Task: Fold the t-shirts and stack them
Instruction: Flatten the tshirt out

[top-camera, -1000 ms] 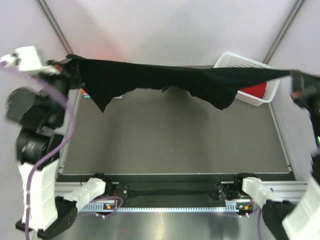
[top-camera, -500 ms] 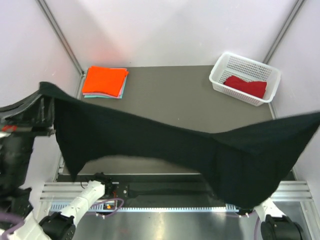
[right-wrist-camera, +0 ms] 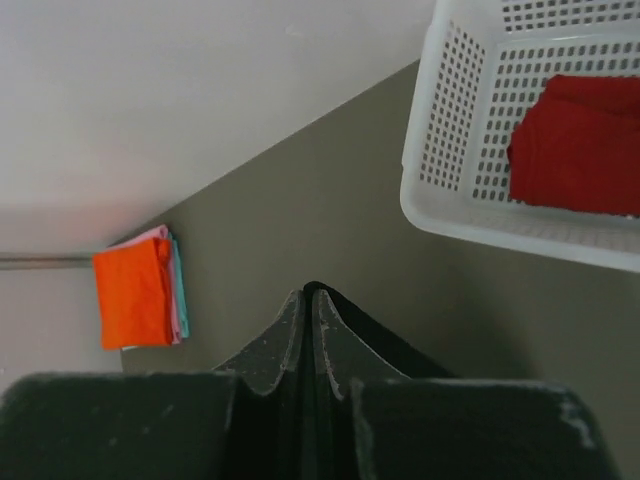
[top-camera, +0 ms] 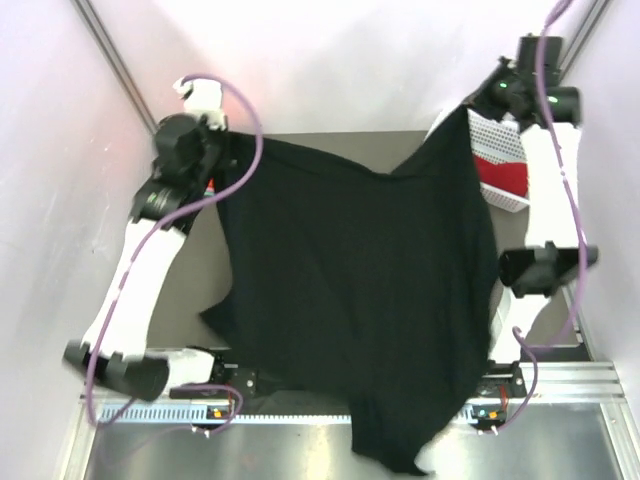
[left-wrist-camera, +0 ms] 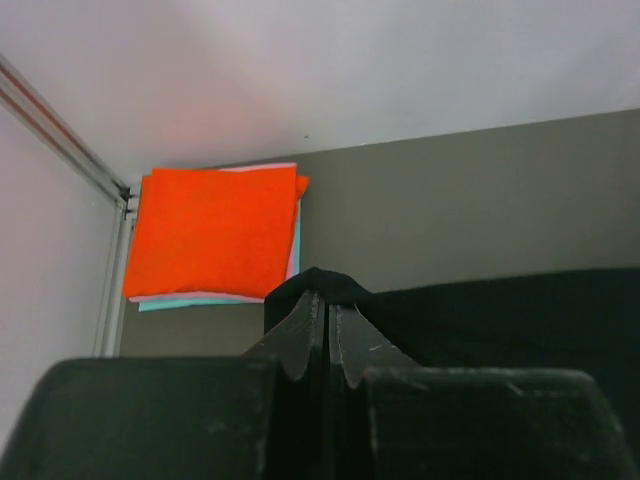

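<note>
The black t-shirt (top-camera: 360, 300) is pinched at two far corners, by the right jaws just beside the white mesh basket (right-wrist-camera: 425, 190) and by the left jaws well left of it, its length trailing nearward across the table (left-wrist-camera: 480, 190).

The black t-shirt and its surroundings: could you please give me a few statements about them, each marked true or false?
1. The left arm's fingers and the right arm's fingers are both shut on the black t-shirt. True.
2. The dark red t-shirt lies on the folded stack. False: it lies in the white basket.
3. The orange t-shirt tops the stack. True.
4. The black t-shirt is folded. False: it is spread open.
</note>
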